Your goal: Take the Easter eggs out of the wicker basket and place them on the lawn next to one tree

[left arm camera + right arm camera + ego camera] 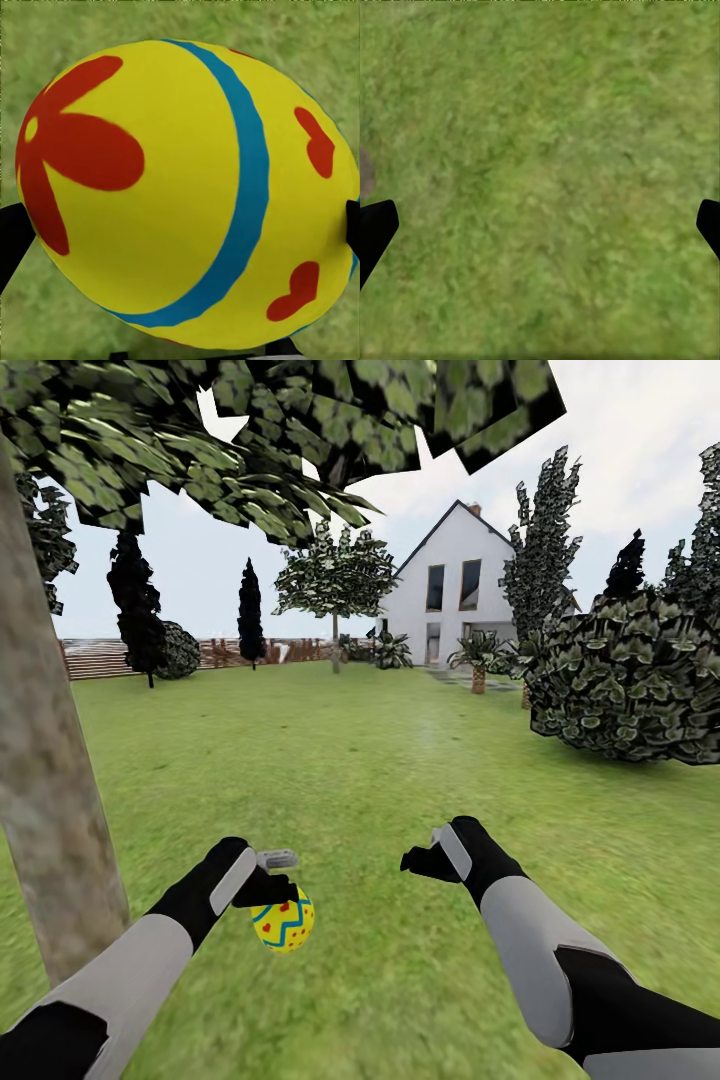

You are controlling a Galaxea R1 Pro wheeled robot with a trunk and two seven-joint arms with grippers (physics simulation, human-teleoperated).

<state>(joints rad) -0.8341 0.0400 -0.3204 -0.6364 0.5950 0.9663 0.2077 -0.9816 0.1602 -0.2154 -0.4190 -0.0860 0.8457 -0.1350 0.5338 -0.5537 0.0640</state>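
One Easter egg [284, 921] is in hand, carried by the left gripper [272, 875] just beside the thick grey-brown trunk of the tree [45, 800] at the left of the head view. The step looks like the placing one: the egg has been brought to a chosen tree and now has to go down on the lawn [380, 760] close to the trunk. The wicker basket and the other two eggs cannot be placed from these pictures, so how many remain to fetch cannot be told.

In the left wrist view the egg [187, 195] sits squarely between the dark jaws, whose tips show at either edge pressed against its shell; the jaws are closed on it, spread about as wide as the egg itself, with grass behind. It appears to hang above the grass rather than rest on it.

The right gripper [425, 857] hovers over bare lawn well apart from the egg; its wrist view shows jaw tips spread wide with nothing between them.

Next, I judge, the left arm should lower until the egg meets the grass beside the trunk, then spread its jaws gently, since a round egg may roll.
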